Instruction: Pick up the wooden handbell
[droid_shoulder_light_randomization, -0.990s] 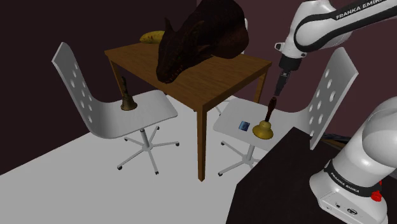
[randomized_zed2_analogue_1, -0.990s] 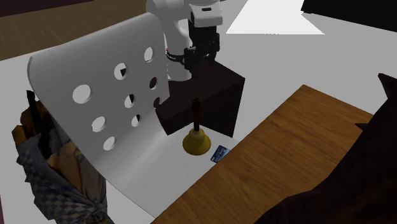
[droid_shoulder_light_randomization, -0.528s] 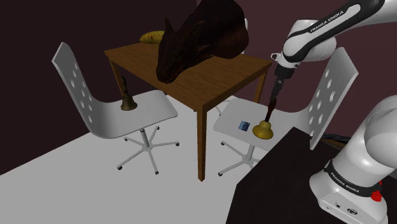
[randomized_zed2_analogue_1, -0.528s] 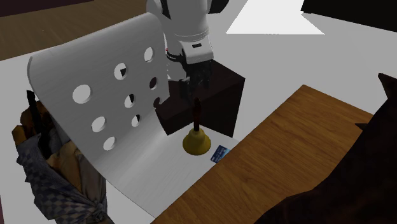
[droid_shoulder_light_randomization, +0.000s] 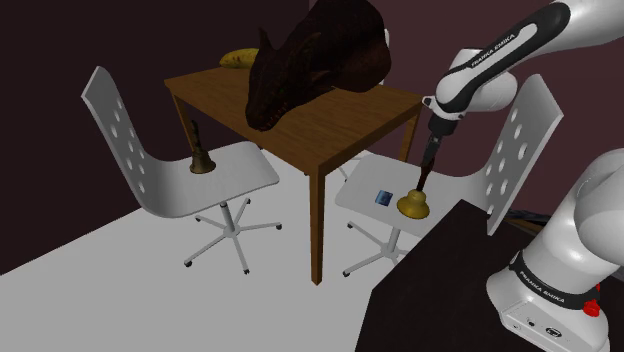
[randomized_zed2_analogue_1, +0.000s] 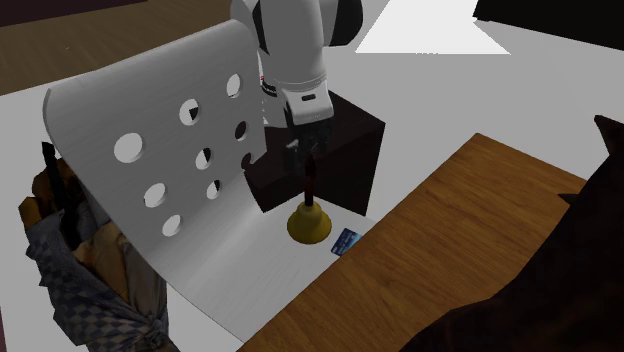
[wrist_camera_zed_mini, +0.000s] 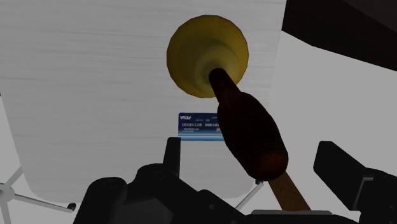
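Note:
A brass handbell (droid_shoulder_light_randomization: 413, 206) with a dark wooden handle (droid_shoulder_light_randomization: 424, 179) stands upright on the white seat (droid_shoulder_light_randomization: 370, 205) of the chair nearest the stand. In the second exterior view the handbell (randomized_zed2_analogue_1: 308, 223) stands beside a small blue card (randomized_zed2_analogue_1: 345, 241). My gripper (droid_shoulder_light_randomization: 430, 160) hangs straight above the handle, its tips level with the handle's top (randomized_zed2_analogue_1: 310, 165). In the wrist view the gripper (wrist_camera_zed_mini: 254, 154) is open. Its fingers (wrist_camera_zed_mini: 172, 153) stand apart on either side of the handle (wrist_camera_zed_mini: 248, 127) without touching it, and the bell (wrist_camera_zed_mini: 191, 57) lies below.
A second bell (droid_shoulder_light_randomization: 201, 161) stands on the other white chair (droid_shoulder_light_randomization: 205, 180). The wooden table (droid_shoulder_light_randomization: 330, 125) between the chairs carries a dark beast figure (droid_shoulder_light_randomization: 315, 60) and a yellow object (droid_shoulder_light_randomization: 240, 58). The perforated backrest (randomized_zed2_analogue_1: 150, 150) rises close beside the gripper. The dark stand (droid_shoulder_light_randomization: 440, 290) is nearby.
The gripper has come down from well above the bell until its open fingers reach the handle's top. The bell and card have not moved.

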